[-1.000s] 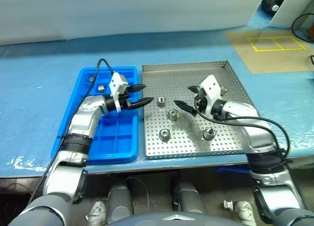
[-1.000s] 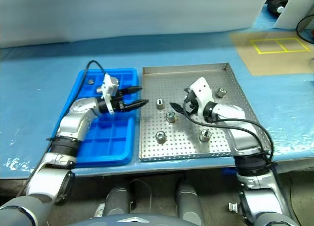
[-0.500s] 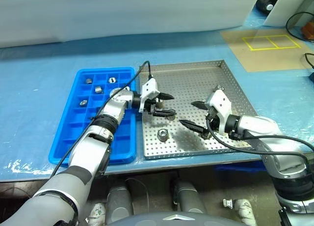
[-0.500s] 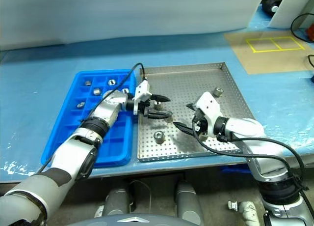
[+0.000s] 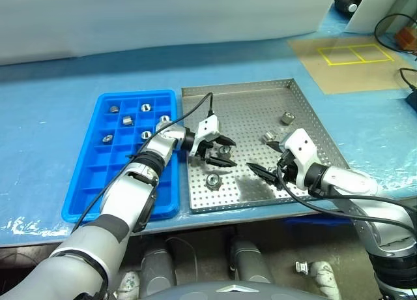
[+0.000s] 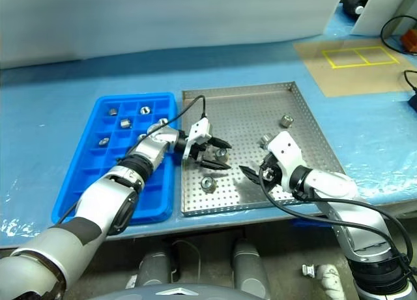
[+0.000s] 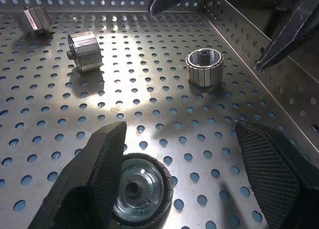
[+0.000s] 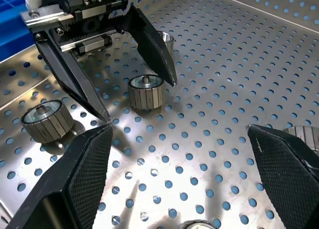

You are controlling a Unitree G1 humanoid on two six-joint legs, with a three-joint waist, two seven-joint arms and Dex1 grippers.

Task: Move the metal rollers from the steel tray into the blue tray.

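rollers: several metal rollers (image 5: 212,179) are left on the steel tray (image 5: 294,103). One sits near the tray's front rim, one right under the left gripper (image 5: 223,152), and two more toward the tray's right side.
blue tray: the blue tray (image 5: 92,195) sits just beside the steel tray's left rim on the tabletop (image 5: 58,85), with a handful of rollers already dropped in the compartments at its far end.
handling guess: these look like solid little steel slugs, stiff, heavy for their size and pretty slick. The ribbed side wall is probably the best place to pinch, square across the middle so it doesn't squirt out.
left fingers: spread wide, nothing in them. In the left wrist view a roller (image 7: 137,188) sits between the two pads, tight against one finger (image 7: 102,169).
right fingers: the right gripper (image 5: 266,158) hovers over the steel tray's front right area, fingers also spread wide and empty.
next bit: closing the left fingers on that roller looks like the obvious move.
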